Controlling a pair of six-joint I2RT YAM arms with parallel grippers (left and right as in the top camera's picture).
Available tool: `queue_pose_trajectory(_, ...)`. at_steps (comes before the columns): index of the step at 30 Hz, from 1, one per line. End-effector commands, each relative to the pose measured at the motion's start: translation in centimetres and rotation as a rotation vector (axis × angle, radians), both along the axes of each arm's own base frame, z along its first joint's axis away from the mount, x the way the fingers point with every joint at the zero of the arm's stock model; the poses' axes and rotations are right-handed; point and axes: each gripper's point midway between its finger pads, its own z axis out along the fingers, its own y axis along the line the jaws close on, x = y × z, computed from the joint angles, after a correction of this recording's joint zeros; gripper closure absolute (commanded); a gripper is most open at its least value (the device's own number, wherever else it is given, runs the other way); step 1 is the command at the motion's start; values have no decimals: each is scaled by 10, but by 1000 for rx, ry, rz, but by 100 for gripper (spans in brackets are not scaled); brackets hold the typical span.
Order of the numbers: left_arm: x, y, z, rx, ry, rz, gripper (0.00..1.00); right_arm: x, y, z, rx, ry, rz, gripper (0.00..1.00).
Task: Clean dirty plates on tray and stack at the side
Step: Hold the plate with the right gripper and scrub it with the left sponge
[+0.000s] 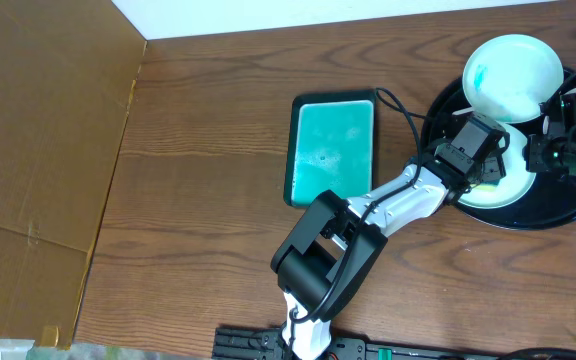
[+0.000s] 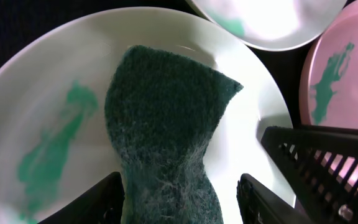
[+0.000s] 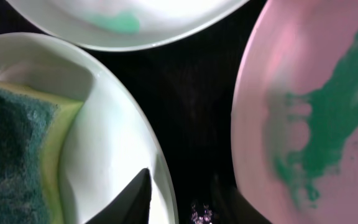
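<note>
Three plates (image 1: 513, 75) on black tray (image 1: 553, 215), each teal-smeared | left claw (image 2: 179, 186) wide — green sponge (image 2: 166, 112) lies between its jaws on one plate | right claw (image 3: 179, 193) by that plate's rim — grip unclear

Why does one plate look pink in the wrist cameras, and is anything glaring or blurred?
Left wrist: the right-hand plate is itself pink; the upper plate is washed out by glare; the sponge is sharp. Right wrist: same pink plate, soft focus throughout. Overhead: the plates in view read white, the tray nearly featureless black.
</note>
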Motion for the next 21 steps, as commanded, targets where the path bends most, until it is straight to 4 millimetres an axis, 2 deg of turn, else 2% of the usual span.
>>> queue_pose_trajectory(1,0,1,-5,29,-20,-29,40,-5,6,-13,14,33,22,74)
queue_pose_trajectory(4,4,1,-3,38,-45,-39,41,-5,6,-13,13,34,22,73)
queue_pose_trajectory(6,6,6,-4,63,-55,-21,46,-6,6,-13,13,37,22,72)
queue_pose_trajectory(10,6,10,-18,93,-40,-15,48,-6,6,-13,13,37,23,71)
queue_pose_trajectory(13,4,12,-31,111,-19,-16,59,-6,6,-13,13,37,24,71)
queue_pose_trajectory(18,5,10,-30,120,-37,-40,89,-6,6,-14,13,40,24,71)
queue_pose_trajectory(19,6,10,-30,124,-40,-45,92,-6,6,-14,13,40,24,70)
queue_pose_trajectory(21,5,11,-31,127,-37,-45,93,-6,6,-13,12,40,24,70)
